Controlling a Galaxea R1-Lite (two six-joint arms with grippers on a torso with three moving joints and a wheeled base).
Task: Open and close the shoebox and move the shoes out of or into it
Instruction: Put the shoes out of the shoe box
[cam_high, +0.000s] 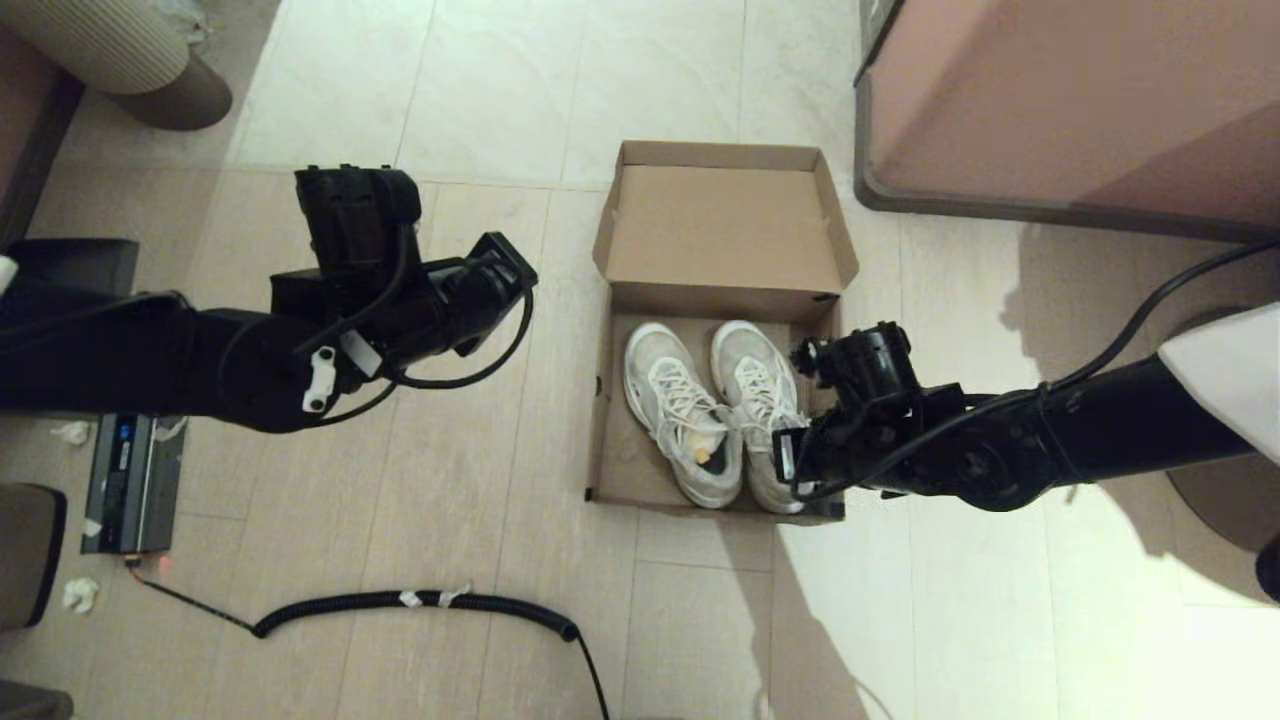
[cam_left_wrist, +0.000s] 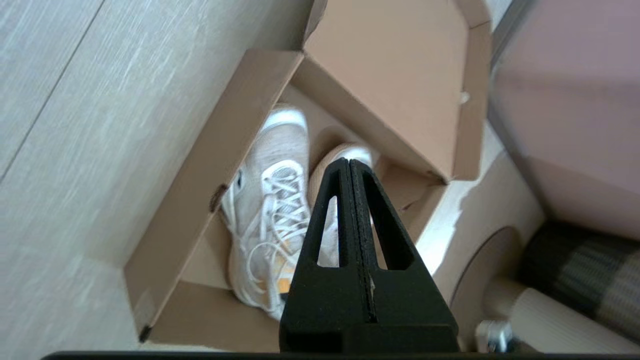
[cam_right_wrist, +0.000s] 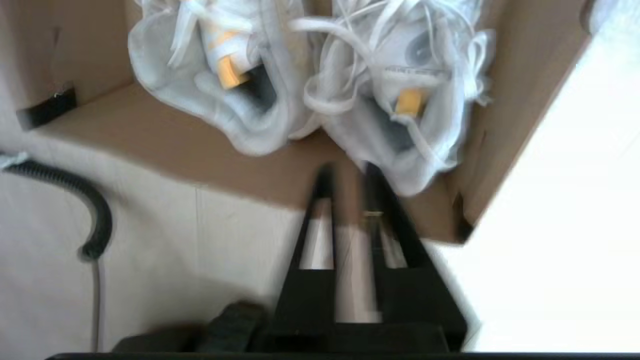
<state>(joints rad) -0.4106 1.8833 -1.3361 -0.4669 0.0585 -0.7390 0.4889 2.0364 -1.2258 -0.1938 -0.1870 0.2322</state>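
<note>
One pinkish-brown furniture block (cam_high: 1080, 100) stands far right on the pale tiled floor (cam_high: 480, 90). One shoebox (cam_high: 612, 440) sits centre on the floor, its lid (cam_high: 725, 225) folded open toward the far side. Two shoes (cam_high: 685, 410) lie side by side inside, toes pointing far. Left claw (cam_left_wrist: 350, 167), fingers pressed together, hangs left of the shoebox, apart from it. Right claw (cam_right_wrist: 346, 172), fingers slightly spread and empty, hovers over the near right corner of the shoebox. One coiled black cable (cam_high: 420, 602) lies near left.
</note>
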